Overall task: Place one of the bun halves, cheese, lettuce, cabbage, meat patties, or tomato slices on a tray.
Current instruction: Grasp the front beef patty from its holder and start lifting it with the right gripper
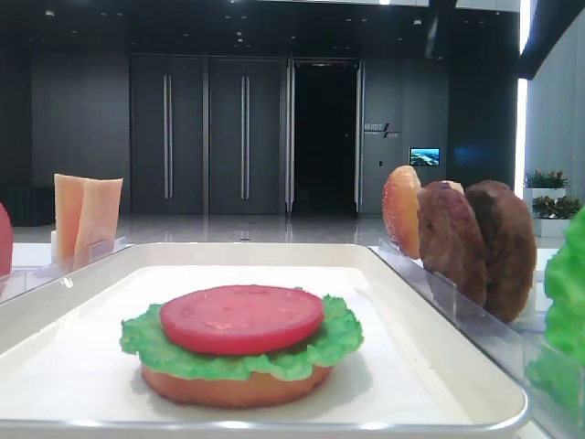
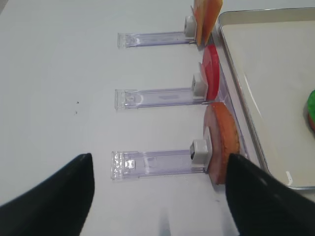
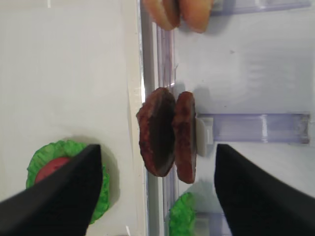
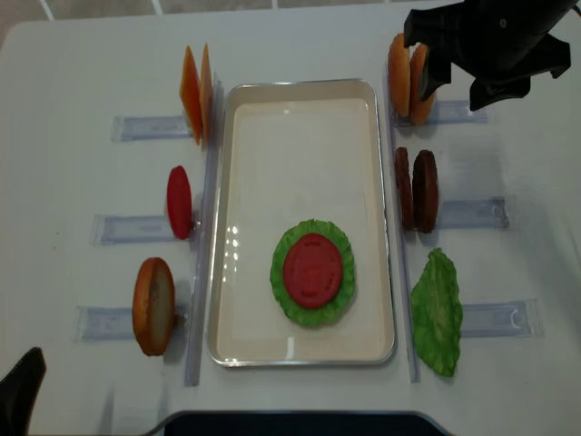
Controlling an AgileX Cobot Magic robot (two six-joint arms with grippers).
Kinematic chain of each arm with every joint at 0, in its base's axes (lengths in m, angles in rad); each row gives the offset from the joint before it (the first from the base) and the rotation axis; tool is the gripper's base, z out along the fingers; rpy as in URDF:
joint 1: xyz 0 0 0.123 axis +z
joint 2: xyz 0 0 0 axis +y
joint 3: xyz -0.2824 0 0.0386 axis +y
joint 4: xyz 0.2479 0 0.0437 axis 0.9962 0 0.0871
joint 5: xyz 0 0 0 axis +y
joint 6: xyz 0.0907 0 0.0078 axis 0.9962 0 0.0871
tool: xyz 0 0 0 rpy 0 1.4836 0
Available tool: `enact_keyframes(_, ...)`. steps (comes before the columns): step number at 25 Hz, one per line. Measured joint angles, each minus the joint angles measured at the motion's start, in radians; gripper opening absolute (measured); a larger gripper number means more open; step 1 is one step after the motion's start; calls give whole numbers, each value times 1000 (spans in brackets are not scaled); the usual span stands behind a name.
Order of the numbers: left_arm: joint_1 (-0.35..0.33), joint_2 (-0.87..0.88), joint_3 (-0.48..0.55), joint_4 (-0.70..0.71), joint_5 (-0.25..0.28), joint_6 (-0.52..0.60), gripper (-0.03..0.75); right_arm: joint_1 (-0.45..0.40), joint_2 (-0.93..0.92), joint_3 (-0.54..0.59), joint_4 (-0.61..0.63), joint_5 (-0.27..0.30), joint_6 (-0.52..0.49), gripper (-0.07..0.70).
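On the cream tray [image 4: 300,136] lies a stack of a bun half, lettuce and a tomato slice [image 4: 313,271]. Two dark meat patties [image 3: 167,132] stand on edge in a clear rack just right of the tray. My right gripper [image 3: 157,196] hovers above them, open and empty, its fingers apart on either side. The right arm [image 4: 495,41] shows at the upper right. My left gripper [image 2: 157,196] is open and empty over the bare table, left of a standing bun half [image 2: 224,142]. Beyond that bun half stand a tomato slice [image 2: 211,73] and cheese [image 2: 206,19].
Clear racks line both long sides of the tray. On the right stand two bun halves [image 4: 408,77] and a lettuce leaf [image 4: 438,311]. The left racks [image 2: 157,162] reach out across the white table.
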Motion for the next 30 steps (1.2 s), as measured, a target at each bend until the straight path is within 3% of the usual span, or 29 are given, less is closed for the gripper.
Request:
enact_keyframes(9, 0, 0, 0, 0, 0, 0, 640, 67, 92, 0, -1, 0, 24, 507)
enact_keyframes(30, 0, 0, 0, 0, 0, 0, 640, 90, 212, 0, 28, -18, 32, 510)
